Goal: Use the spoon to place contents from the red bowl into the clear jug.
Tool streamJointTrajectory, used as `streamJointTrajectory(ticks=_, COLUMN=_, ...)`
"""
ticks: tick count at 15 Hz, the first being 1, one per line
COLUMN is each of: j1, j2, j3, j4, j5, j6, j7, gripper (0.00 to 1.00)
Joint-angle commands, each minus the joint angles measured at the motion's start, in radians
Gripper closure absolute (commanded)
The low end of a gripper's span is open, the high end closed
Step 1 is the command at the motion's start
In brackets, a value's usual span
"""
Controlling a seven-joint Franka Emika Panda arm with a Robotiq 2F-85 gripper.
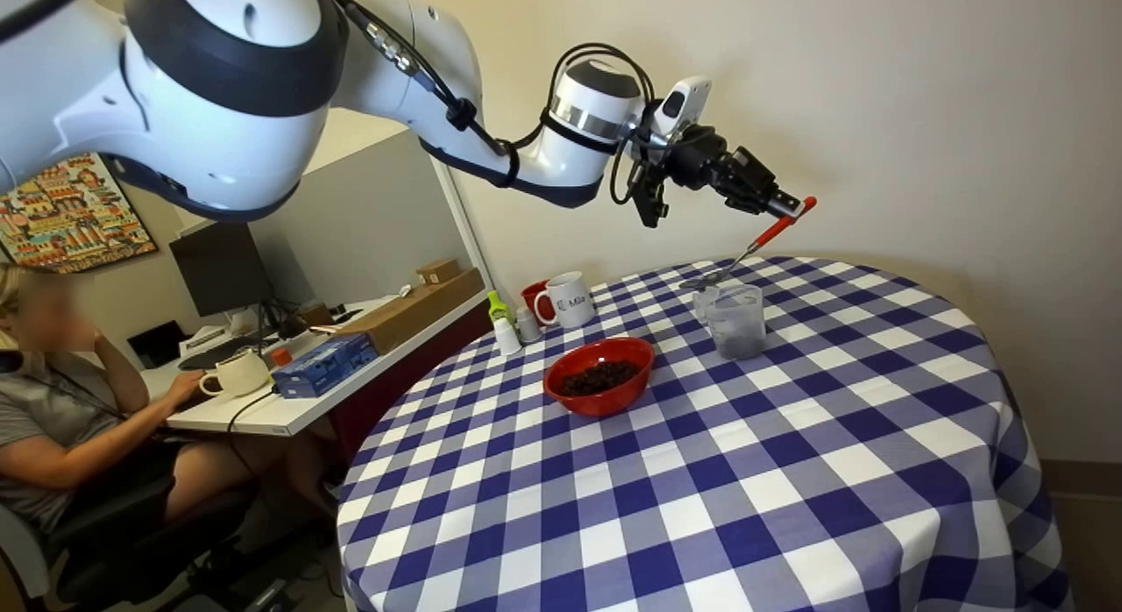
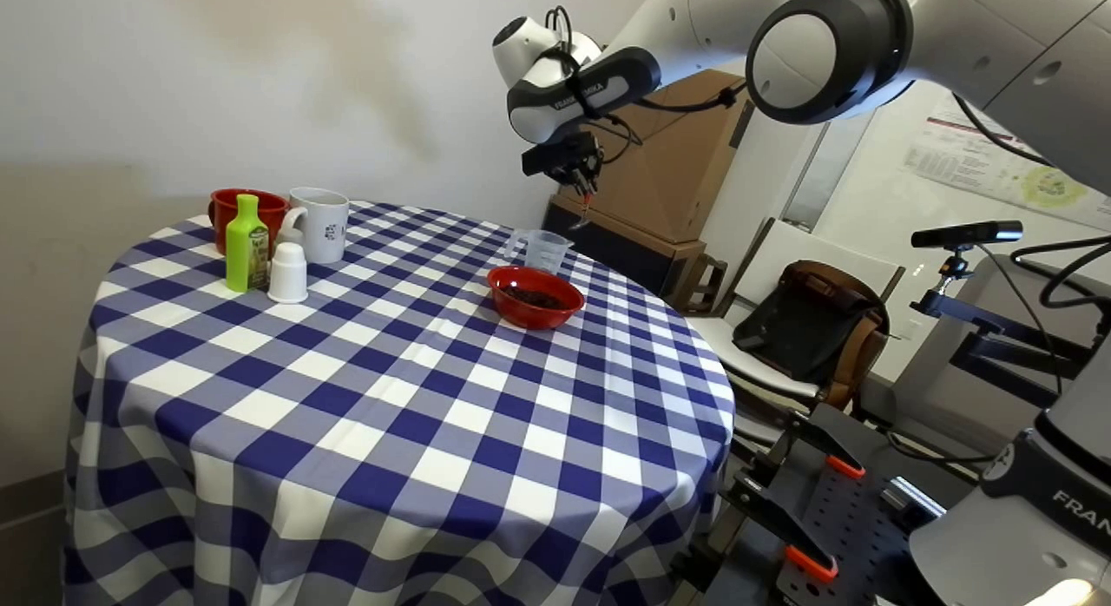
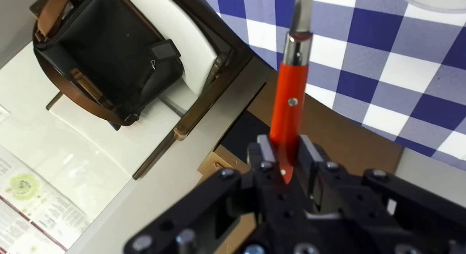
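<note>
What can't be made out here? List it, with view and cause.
Spoon: wrist view, far end cut off by the top edge.
Any load on it: both exterior views, too small to tell.
Clear jug: wrist view, mostly cut off by the top edge.
Dark contents of the red bowl: both exterior views, too small to identify.
Red cup: exterior view, partly behind the green bottle.

pale wall [image 1: 920, 138] | grey panel [image 1: 386, 213] | white desk [image 1: 296, 409] | brown-framed chair [image 2: 803, 244]

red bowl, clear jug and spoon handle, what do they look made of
Red bowl: glossy and evenly coloured; plastic or glazed ceramic, can't tell which. Clear jug: probably plastic, see-through but slightly cloudy. Spoon handle: likely plastic, smooth, evenly orange-red. Its collar: apparently polished metal, given the bright reflections.
</note>
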Motion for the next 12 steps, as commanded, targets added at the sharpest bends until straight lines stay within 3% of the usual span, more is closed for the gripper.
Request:
streamJointTrajectory(ticks=1, j1=-0.019, j2=0.067, j3=0.005, j4=0.138, j5=0.047, j6=-0.077, j7=-0.063, gripper=0.95)
streamJointTrajectory(ticks=6, j1=-0.034, j2=0.091, j3=0.005, j4=0.196, j5=0.055, j6=-0.103, j7=-0.062, gripper=0.95)
streamJointTrajectory(ticks=12, j1=-0.055, j2=0.062, j3=0.019, j4=0.191, j5=0.067, j6=-0.055, j7=-0.035, gripper=0.95)
